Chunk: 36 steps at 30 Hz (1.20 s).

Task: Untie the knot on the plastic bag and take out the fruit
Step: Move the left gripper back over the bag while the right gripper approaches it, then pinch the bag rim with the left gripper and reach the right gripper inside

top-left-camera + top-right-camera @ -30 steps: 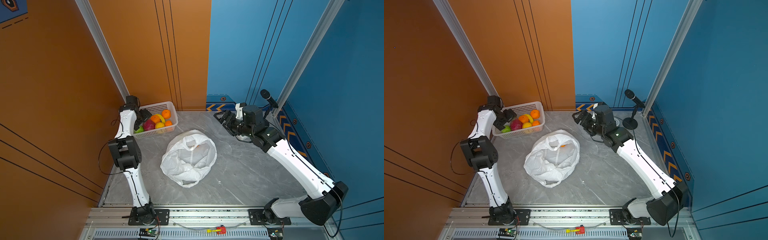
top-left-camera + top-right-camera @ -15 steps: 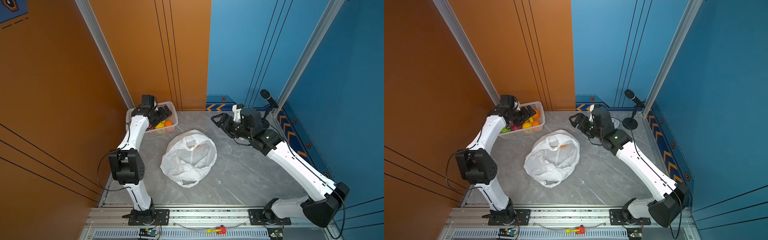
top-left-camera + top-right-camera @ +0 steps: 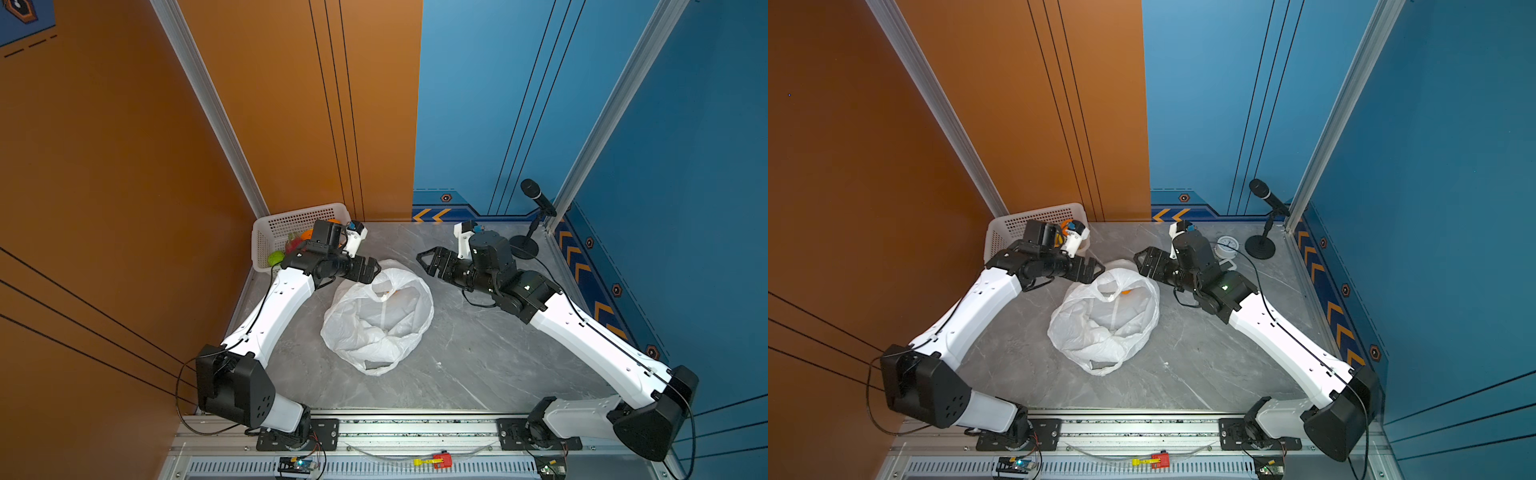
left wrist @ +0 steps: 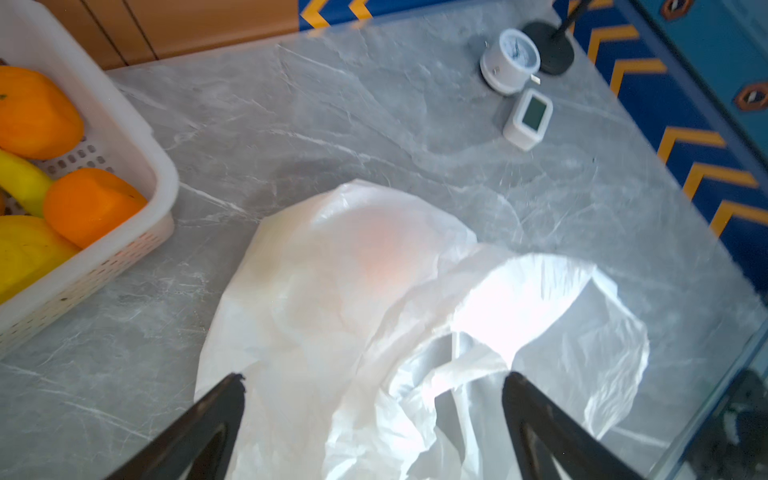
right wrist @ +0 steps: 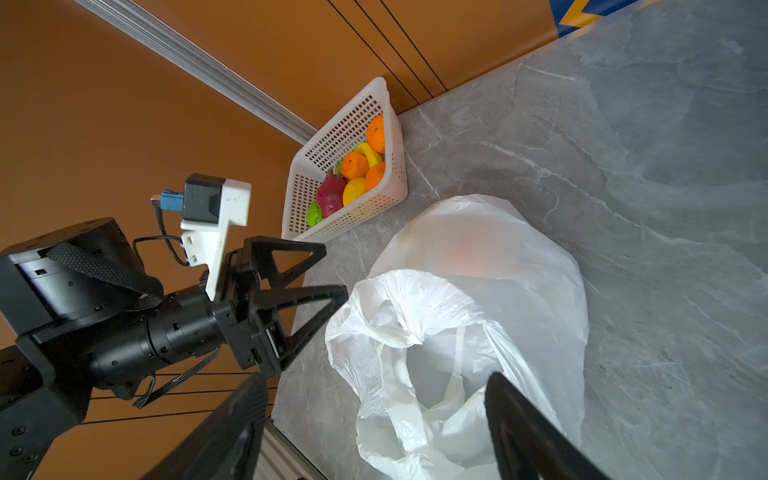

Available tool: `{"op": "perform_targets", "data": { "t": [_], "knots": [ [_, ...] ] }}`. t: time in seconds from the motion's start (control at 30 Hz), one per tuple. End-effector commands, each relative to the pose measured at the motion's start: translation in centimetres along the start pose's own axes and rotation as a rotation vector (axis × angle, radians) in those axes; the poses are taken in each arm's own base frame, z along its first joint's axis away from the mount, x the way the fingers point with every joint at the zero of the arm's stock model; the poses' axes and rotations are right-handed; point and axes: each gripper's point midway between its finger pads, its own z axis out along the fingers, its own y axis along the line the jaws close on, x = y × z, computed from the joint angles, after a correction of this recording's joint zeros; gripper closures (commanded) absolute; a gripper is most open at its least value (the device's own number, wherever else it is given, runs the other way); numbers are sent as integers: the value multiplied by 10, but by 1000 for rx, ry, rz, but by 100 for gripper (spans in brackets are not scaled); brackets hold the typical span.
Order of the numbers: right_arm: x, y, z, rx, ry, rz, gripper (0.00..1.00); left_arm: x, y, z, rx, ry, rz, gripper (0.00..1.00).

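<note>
Plastic bag (image 3: 376, 328) lies open on table (image 3: 478, 357), an orange (image 3: 1126, 291) inside. Left gripper (image 3: 375, 272) and right gripper (image 3: 423, 264) flank it, fingers spread, empty.

Shelled in glossy white, jointed in matte black; tipped with black triangular-frame fingers (image 5: 299, 296); strung with thin black cables (image 3: 177, 399) near the aluminium rail (image 3: 415, 428).

white perforated basket (image 3: 291, 218) in back corner, microphone (image 3: 536, 194) on stand, round dial (image 4: 510, 58) beside small white display (image 4: 528, 118)
</note>
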Motion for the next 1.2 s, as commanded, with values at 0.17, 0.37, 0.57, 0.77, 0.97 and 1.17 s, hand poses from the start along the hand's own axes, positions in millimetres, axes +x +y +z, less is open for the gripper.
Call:
{"op": "perform_targets", "data": {
  "t": [0.17,0.37,0.57,0.77,0.97,1.17],
  "knots": [
    [2,-1,7,23,4,-53,15,45,-17,26,102,196,130,2],
    [14,12,21,-6,47,-105,15,48,-15,41,132,222,112,29],
    [19,20,28,-6,7,-198,19,24,-7,41,80,176,-2,79],
    [37,23,28,-19,-46,-330,22,-3,-5,31,44,93,-138,95],
    [70,26,38,-26,-62,-539,24,-17,-9,21,49,56,-258,96],
    [103,21,69,-26,-19,-580,24,-24,-13,17,66,42,-352,97]
  ]
}}
